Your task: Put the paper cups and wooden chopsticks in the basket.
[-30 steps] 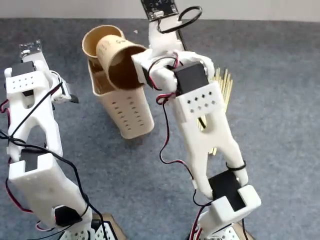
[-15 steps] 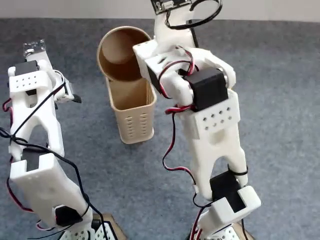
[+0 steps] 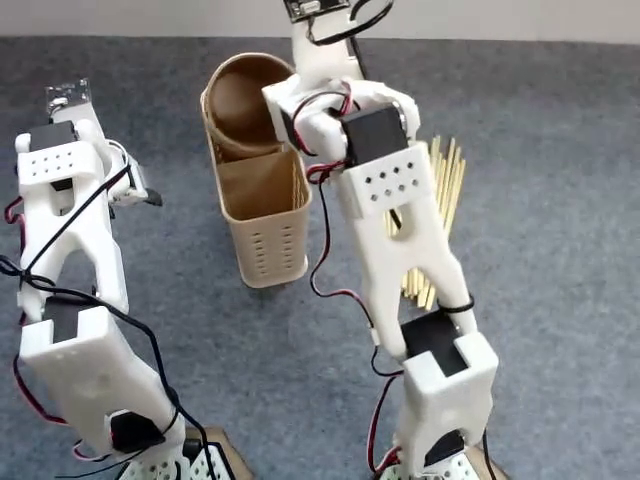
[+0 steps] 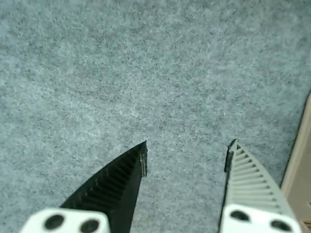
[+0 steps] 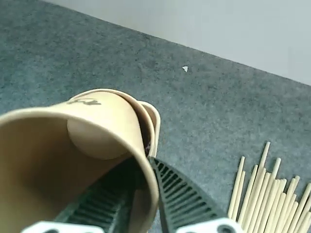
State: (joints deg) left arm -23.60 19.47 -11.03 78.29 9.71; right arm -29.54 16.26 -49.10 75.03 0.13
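Left of the basket [image 3: 265, 240] our left claw [image 4: 187, 150] hangs spread wide over the worktop [image 4: 146, 58], at the basket's far end our right claw [image 5: 147, 162] pinches the rim of a paper cup [image 5: 97, 126], which we judge light and easily crushed, and right of the basket lie the wooden chopsticks [image 3: 445, 185], probably stiff, thin and best pinched mid-length.

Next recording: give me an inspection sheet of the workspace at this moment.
Surface: grey carpet, flat.
Job's things: paper cups nested in the far end of the basket, which stands upright; wooden chopsticks loose on the carpet, outside it.
Clutter: one pale fleck on the carpet.
Grippers: right gripper shut on a cup's rim; left gripper open over bare carpet.
Cables: red and black wires looped loose above the carpet.
Surroundings: pale wall.
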